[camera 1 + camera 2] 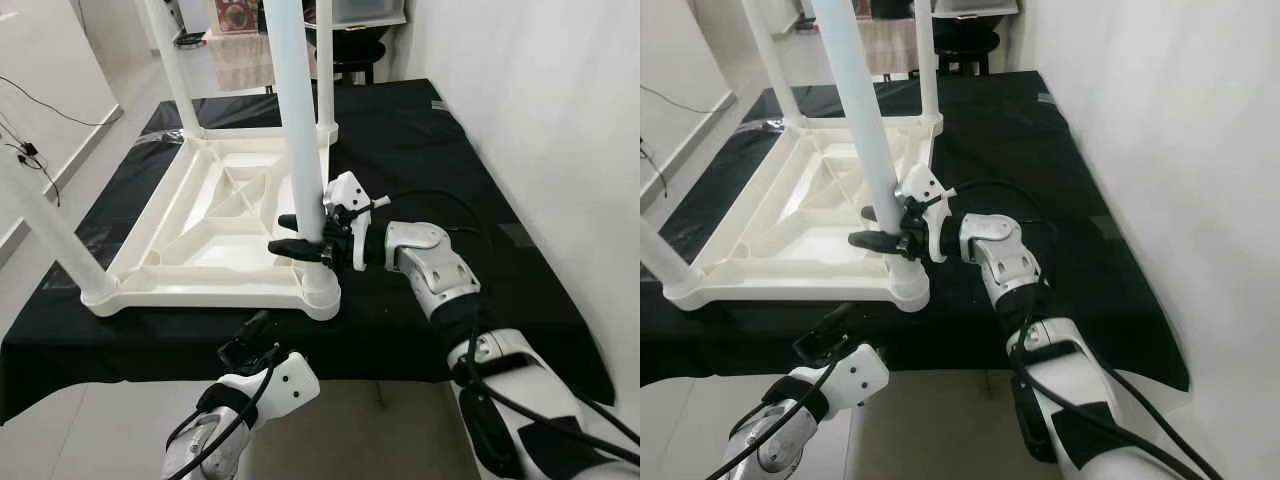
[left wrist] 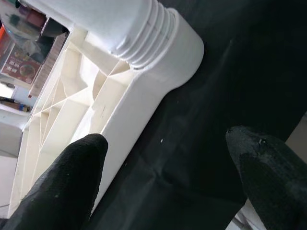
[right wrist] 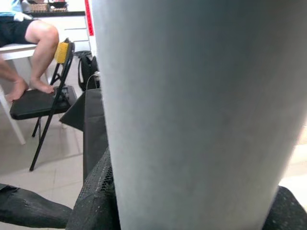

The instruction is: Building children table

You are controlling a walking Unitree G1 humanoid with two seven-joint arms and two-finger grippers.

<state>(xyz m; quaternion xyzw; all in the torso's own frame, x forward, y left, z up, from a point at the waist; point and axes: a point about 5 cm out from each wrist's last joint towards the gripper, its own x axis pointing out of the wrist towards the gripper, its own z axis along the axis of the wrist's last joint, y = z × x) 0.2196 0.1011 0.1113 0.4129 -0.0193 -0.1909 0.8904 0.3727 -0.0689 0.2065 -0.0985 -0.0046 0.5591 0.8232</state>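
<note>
- Right claw [image 1: 300, 236]: arm reaches forward, wrist level, both black fingers clamped round a white table leg [image 1: 297, 120].
- Left claw [image 1: 243, 338]: arm low, fingers [image 2: 62, 187] spread apart, holding nothing.

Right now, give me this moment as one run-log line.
right gripper: shut on near table leg | left gripper: open, idle | tabletop: upside down on black cloth
</note>
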